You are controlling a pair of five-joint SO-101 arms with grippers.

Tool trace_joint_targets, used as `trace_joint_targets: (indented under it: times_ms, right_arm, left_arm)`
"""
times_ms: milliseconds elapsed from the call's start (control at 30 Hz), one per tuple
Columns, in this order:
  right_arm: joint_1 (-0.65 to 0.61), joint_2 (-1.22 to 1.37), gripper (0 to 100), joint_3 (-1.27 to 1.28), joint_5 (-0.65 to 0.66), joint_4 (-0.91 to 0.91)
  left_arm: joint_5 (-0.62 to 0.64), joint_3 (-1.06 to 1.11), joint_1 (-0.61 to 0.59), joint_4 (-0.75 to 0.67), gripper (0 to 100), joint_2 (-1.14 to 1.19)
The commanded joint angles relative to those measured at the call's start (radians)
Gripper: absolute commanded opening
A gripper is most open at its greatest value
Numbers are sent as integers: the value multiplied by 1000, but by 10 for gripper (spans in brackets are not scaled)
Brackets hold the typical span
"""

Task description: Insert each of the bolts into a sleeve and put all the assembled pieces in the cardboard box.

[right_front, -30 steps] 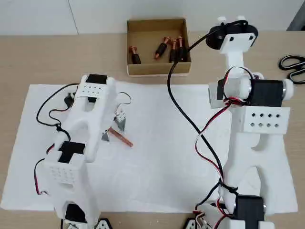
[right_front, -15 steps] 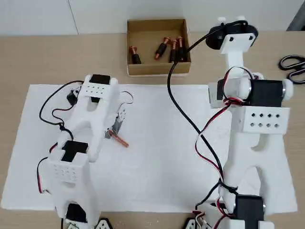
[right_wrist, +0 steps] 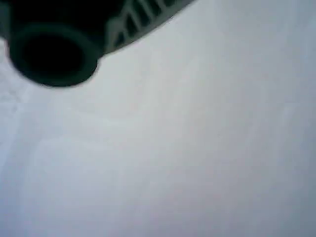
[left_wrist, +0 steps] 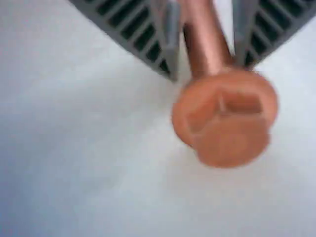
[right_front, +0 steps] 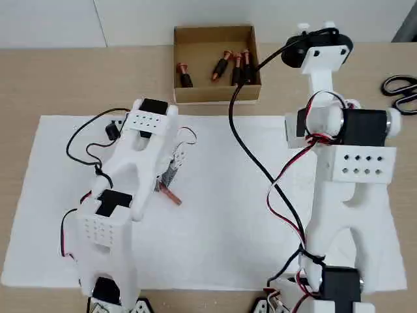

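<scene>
On the left of the bench (right_front: pixel 65 78), over the white sheet (right_front: pixel 228 228), the left tool (right_front: pixel 171 171) points down and is clamped on a copper bolt (right_front: pixel 172 195). From above, the bolt's free end slants out toward the sheet's middle. The left wrist view adds what the arm hides: the shaft is pinched between ribbed grey pads (left_wrist: pixel 133 29), with the slotted head hanging just beyond them. Further back, the cardboard box (right_front: pixel 215 98) holds four assembled pieces (right_front: pixel 221 65). To the right, the right tool (right_wrist: pixel 98 29) sits tucked under its arm from above. Its wrist view shows it gripping a black sleeve (right_wrist: pixel 52 54), with the open mouth lifted over the sheet. Scissors (right_front: pixel 401 91) lie at the far right edge.
</scene>
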Motion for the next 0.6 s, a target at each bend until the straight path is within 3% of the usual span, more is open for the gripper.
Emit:
trace_joint_targets:
  times_ms: [0, 433, 567]
  right_arm:
    - [-2, -39, 4, -29, 11, -1]
    - [-1, -38, 4, -29, 11, -1]
    - [-1, -36, 4, -29, 11, -1]
  left_arm:
    - [2, -41, 14, 26, 52, -9]
    - [2, -61, 12, 26, 6, -9]
    - [-130, -128, 11, 28, 6, -11]
